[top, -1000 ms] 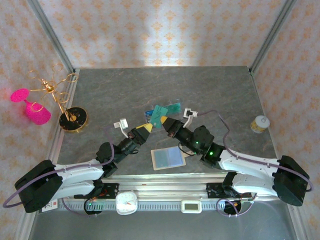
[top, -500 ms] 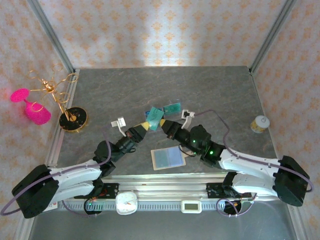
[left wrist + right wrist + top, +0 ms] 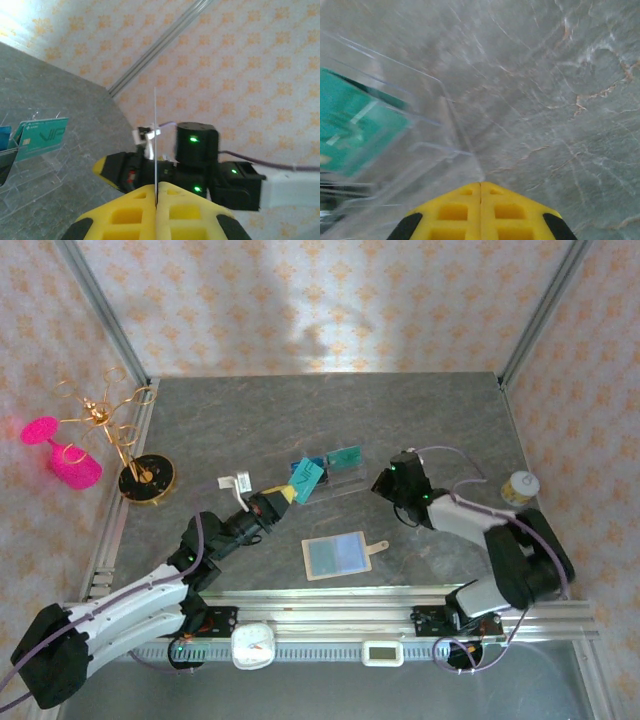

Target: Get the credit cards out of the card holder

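The card holder lies open on the table, tan-edged with pale bluish slots and a snap tab on its right. My left gripper is shut on a teal credit card, which in the left wrist view is a thin edge-on line. A second teal-green card stands in the clear ribbed tray. A blue card sits at the tray's left end. My right gripper is shut and holds nothing, just right of the tray.
A gold wire stand and a pink glass are at the far left. A small jar stands at the right edge. A white clock sits on the front rail.
My right gripper has pulled back to the right, away from the teal card, its arm folding up. The left gripper has closed on the card and has shifted slightly left.
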You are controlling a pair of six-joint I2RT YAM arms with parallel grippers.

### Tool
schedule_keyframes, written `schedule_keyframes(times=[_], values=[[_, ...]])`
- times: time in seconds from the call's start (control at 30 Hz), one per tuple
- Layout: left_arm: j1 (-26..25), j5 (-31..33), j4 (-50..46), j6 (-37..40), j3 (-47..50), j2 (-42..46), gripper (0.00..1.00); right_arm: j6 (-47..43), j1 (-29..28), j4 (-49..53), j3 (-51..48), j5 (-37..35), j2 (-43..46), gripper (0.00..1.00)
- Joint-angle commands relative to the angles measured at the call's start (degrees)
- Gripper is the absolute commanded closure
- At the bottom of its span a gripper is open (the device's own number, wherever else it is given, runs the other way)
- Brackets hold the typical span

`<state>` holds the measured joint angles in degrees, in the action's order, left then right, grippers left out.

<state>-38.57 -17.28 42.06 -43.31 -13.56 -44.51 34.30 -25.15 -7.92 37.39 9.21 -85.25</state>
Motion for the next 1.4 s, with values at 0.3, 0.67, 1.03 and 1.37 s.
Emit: schedule_keyframes(times=[0.3,0.67,1.03,1.37], values=[[0.3,-2.2,-3.1,3.1,0.2,4.3,1.0,-6.3,0.7,0.3,6.2,-1.3,-11.3,0.98],[0.3,-1.8,-3.3,3.7,0.7,4.4,1.0,-8.4,-1.9,-3.9,4.3,6.8,-9.8,0.99],[0.3,-2.5,-9.5,9.3,-3.3,3.6,1.0,-7.7,-5.5,-1.5,0.1,5.8,0.1,0.94],[0.3,-4.7,-40.3,45.1,-30.1,-20.4,1.0,-3.9,-4.4,2.8,-8.6,4.3,16.5,0.94]])
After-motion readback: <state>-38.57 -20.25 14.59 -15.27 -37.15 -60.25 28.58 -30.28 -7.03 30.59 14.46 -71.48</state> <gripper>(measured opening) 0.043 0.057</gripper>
